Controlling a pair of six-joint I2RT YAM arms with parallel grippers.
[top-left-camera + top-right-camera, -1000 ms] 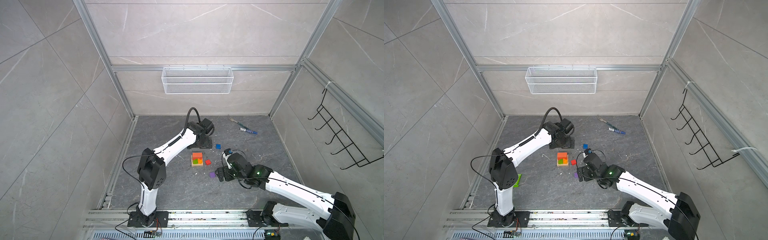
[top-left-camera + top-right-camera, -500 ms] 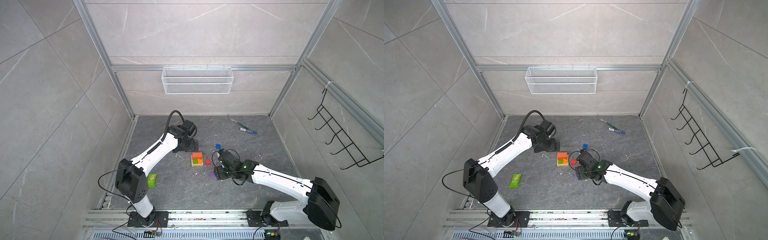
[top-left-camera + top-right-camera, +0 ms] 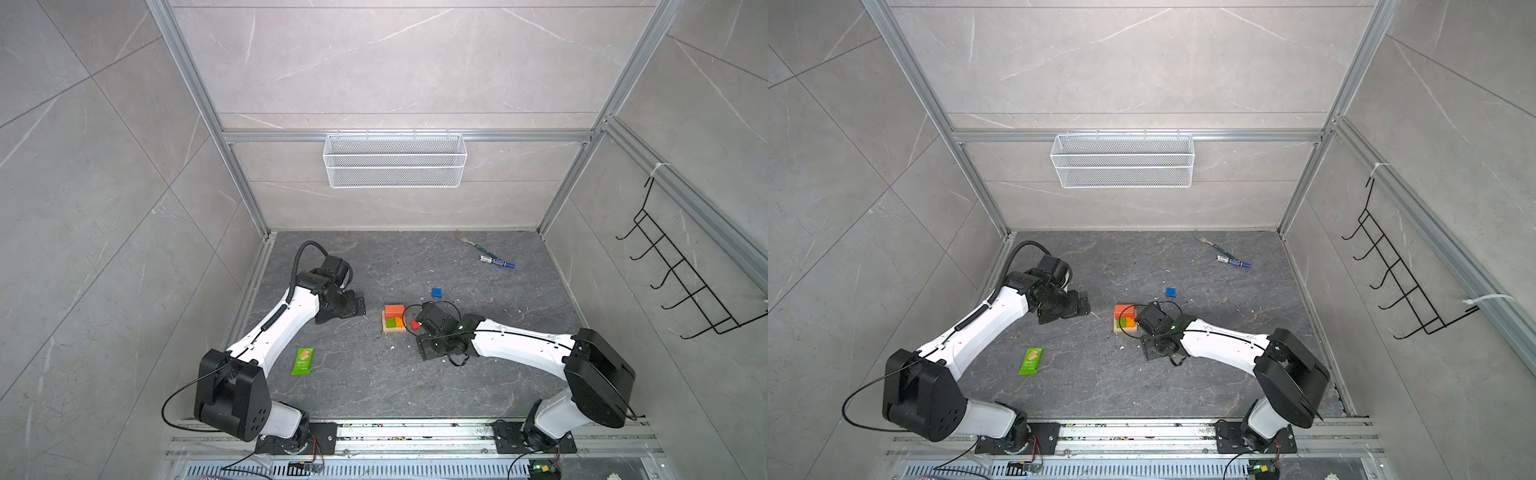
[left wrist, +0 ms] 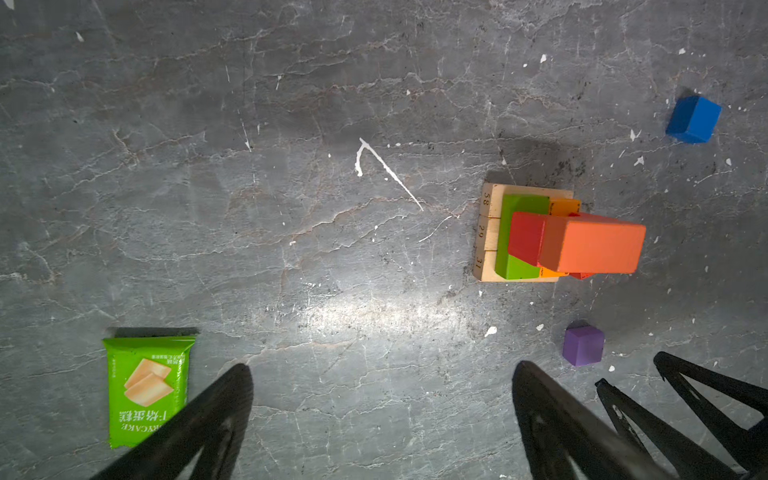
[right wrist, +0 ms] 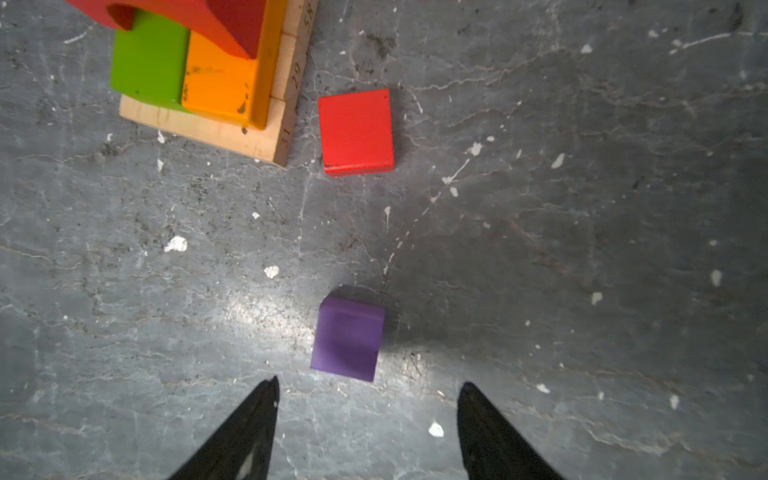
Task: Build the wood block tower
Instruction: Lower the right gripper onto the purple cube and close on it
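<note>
While right end effector [image 5: 370,385] hangs parted, purple cube [image 5: 347,338] sits just beyond.

On my feed the table [image 4: 291,208] reads dark grey, veined like stone and flecked with white. The tan base [image 4: 485,232] carries small dark numerals on its edge (58, 29, 31, as far as I can read). On it I see a green block [image 4: 521,203], an orange block [image 5: 220,79], a red arch [image 4: 525,239] and a red-orange bar [image 4: 594,247]. The loose pieces are a red cube [image 5: 356,129], a purple cube [image 5: 347,336] and a blue cube [image 4: 693,118]. The wrapper [image 4: 147,390] is bright green with pale cakes pictured on it. The left fingers [image 4: 557,424] and right fingers [image 5: 249,428] are black.
</note>
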